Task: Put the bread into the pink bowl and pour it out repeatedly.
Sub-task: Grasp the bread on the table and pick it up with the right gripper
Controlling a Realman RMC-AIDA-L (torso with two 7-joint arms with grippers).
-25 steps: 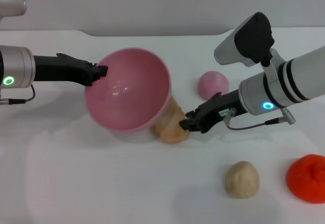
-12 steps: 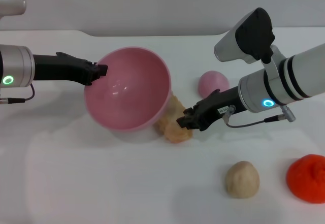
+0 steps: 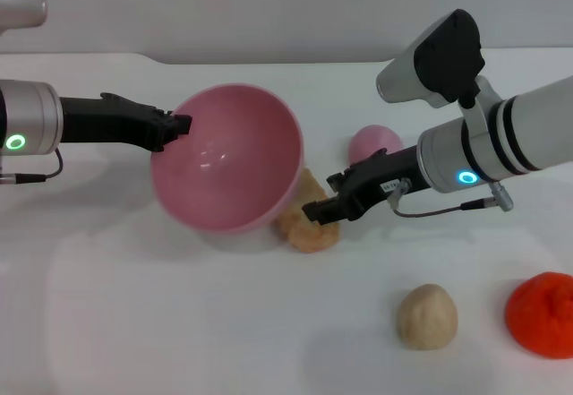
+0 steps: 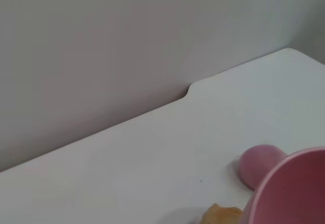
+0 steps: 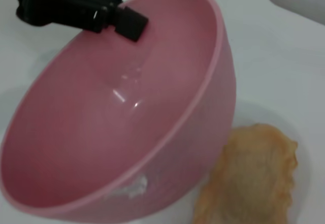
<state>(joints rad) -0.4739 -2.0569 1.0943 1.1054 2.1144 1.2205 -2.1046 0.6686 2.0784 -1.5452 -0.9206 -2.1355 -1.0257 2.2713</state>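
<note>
The pink bowl (image 3: 224, 158) is tipped on its side, mouth toward me, and looks empty. My left gripper (image 3: 179, 128) is shut on its left rim, and the right wrist view shows that grip (image 5: 129, 23) on the bowl (image 5: 101, 122). The bread (image 3: 304, 225) lies on the table at the bowl's lower right, partly behind it, its tan surface showing (image 5: 254, 178). My right gripper (image 3: 324, 200) is open at the bread's right end, close to touching it. The left wrist view catches the bowl's rim (image 4: 294, 193), the pink dome beside it and a corner of the bread (image 4: 221, 216).
A small solid pink dome (image 3: 374, 142) sits just behind the right gripper. A round beige lump (image 3: 427, 316) and a red-orange blob (image 3: 542, 313) lie at the front right. The table's back edge meets a grey wall.
The right gripper has moved left and slightly up, closing in on the bread's right end, and its fingers look more spread. Bowl and left arm have stayed put.
</note>
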